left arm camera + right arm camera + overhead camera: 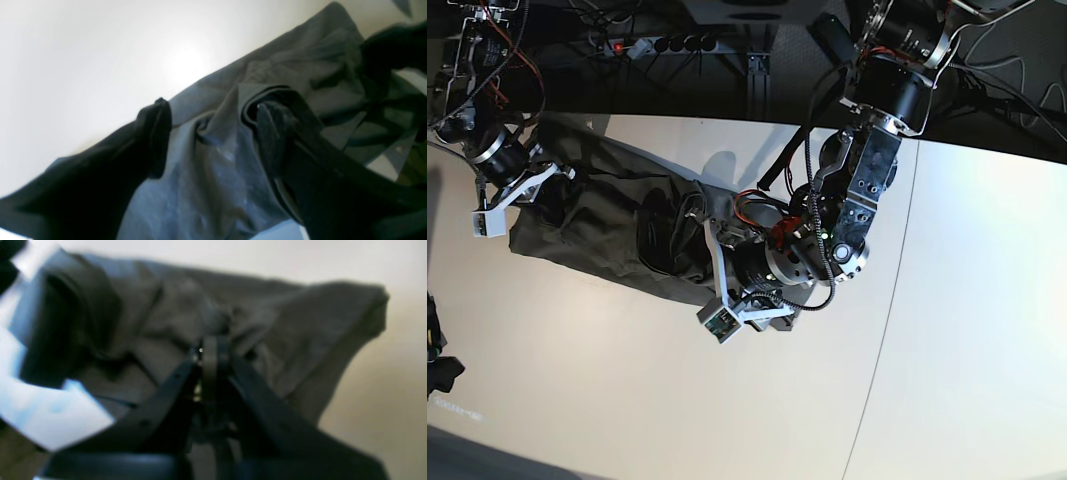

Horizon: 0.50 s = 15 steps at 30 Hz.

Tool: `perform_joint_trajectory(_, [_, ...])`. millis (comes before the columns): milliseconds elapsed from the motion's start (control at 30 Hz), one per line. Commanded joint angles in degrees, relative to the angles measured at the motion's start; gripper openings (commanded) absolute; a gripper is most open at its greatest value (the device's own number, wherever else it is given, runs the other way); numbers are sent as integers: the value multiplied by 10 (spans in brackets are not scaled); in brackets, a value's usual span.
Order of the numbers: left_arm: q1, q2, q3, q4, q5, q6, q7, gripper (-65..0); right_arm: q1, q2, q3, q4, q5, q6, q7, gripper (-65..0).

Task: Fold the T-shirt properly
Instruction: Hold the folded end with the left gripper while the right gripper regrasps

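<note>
The dark olive-grey T-shirt (597, 230) lies bunched and stretched across the white table, from the back left toward the middle. My right gripper (545, 176) is at its far left end. In the right wrist view my right gripper (210, 344) is shut on a pinched fold of the shirt (166, 306). My left gripper (699, 228) is at the shirt's near right end. In the left wrist view my left gripper (212, 104) is open, its jaws wide apart with the shirt (300, 60) between them. One finger (273, 133) is tucked into a rolled fold, the other finger (155, 130) lies at the cloth's edge.
The white table (627, 400) runs to the front and right, with a seam line (895, 300) across it. A power strip and cables (667, 43) lie along the dark back edge. A black object (437, 370) sits at the left edge.
</note>
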Motion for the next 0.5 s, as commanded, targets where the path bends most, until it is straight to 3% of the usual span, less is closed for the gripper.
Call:
perform_joint_trajectory(0, [-12, 6, 0, 10, -7, 3, -13, -219, 4, 13, -2, -5, -9, 33, 26, -650])
perform_joint_trajectory(233, [-12, 6, 0, 10, -6, 3, -13, -219, 4, 24, 12, -55, -59, 31, 36, -650])
perform_joint_trajectory(467, [-12, 6, 0, 10, -6, 3, -13, -219, 3, 25, 46, -38, 62, 32, 33, -650])
